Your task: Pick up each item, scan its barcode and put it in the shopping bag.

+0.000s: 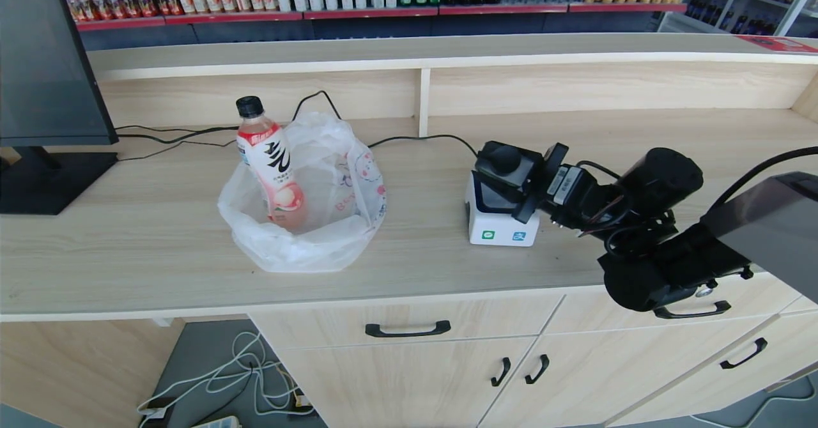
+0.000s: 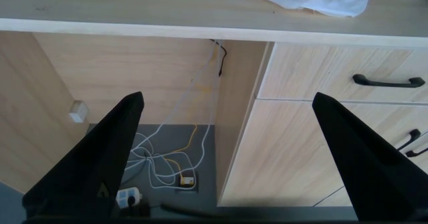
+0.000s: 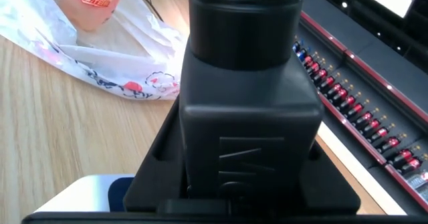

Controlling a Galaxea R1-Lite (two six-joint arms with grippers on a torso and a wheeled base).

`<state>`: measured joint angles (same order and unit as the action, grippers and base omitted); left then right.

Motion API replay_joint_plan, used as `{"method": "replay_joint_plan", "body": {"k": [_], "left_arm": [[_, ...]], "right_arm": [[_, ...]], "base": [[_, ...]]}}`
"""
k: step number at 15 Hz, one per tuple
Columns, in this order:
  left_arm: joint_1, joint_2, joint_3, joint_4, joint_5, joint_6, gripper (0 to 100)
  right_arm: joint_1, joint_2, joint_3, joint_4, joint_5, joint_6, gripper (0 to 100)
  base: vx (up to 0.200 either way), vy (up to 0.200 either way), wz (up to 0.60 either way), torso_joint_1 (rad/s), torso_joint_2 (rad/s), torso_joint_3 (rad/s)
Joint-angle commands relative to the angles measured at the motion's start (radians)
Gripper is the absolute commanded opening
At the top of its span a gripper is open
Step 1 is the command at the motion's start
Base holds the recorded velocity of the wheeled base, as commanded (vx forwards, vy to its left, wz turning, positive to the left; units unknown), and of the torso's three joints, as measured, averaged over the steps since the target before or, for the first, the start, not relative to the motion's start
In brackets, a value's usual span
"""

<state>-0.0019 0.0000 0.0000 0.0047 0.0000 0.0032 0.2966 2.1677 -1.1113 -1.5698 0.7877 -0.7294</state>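
Progress: bottle (image 1: 268,166) already in bag (image 1: 348,223), leaning, cap above rim. It is the only item seen, so task judged near end or done.
Bag on tabletop (image 1: 128,249), well apart from right gripper (image 1: 533,188), toward robot's left.
Right gripper tight against scanner (image 1: 505,163); cannot tell if closed on it.
Left gripper (image 2: 227,95) wide, empty, below tabletop edge; bag above and beyond it.
Head view: whole layout. Right wrist view: scanner close up, bottle base beyond. Left wrist view adds cabinet front, floor cables (image 2: 160,167).
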Motion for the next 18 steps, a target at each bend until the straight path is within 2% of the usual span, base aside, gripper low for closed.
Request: {"method": "replay_joint_plan", "body": {"k": [1,4,6,9,11,13,16,18], "left_arm": [[0.000,0.000,0.000,0.000,0.000,0.000,100],[0.000,0.000,0.000,0.000,0.000,0.000,100],[0.000,0.000,0.000,0.000,0.000,0.000,100],[0.000,0.000,0.000,0.000,0.000,0.000,100],[0.000,0.000,0.000,0.000,0.000,0.000,100],[0.000,0.000,0.000,0.000,0.000,0.000,100],[0.000,0.000,0.000,0.000,0.000,0.000,100],[-0.001,0.000,-0.002,0.001,0.000,0.003,100]], "right_arm": [[0.001,-0.019,0.002,-0.001,0.001,-0.001,0],[0.003,-0.065,0.016,-0.001,-0.028,0.004,0],[0.006,-0.118,0.062,-0.001,-0.087,0.019,0],[0.032,-0.221,0.251,-0.001,-0.162,0.036,0],[0.049,-0.273,0.373,-0.001,-0.173,0.036,0],[0.049,-0.345,0.459,-0.001,-0.183,0.061,0],[0.056,-0.425,0.548,-0.001,-0.254,0.107,0],[0.115,-0.508,0.636,-0.001,-0.386,0.177,0]], "base": [[0.000,0.000,0.00,0.000,0.00,0.000],[0.000,0.000,0.00,0.000,0.00,0.000],[0.000,0.000,0.00,0.000,0.00,0.000],[0.000,0.000,0.00,0.000,0.00,0.000],[0.000,0.000,0.00,0.000,0.00,0.000],[0.000,0.000,0.00,0.000,0.00,0.000],[0.000,0.000,0.00,0.000,0.00,0.000],[0.000,0.000,0.00,0.000,0.00,0.000]]}}
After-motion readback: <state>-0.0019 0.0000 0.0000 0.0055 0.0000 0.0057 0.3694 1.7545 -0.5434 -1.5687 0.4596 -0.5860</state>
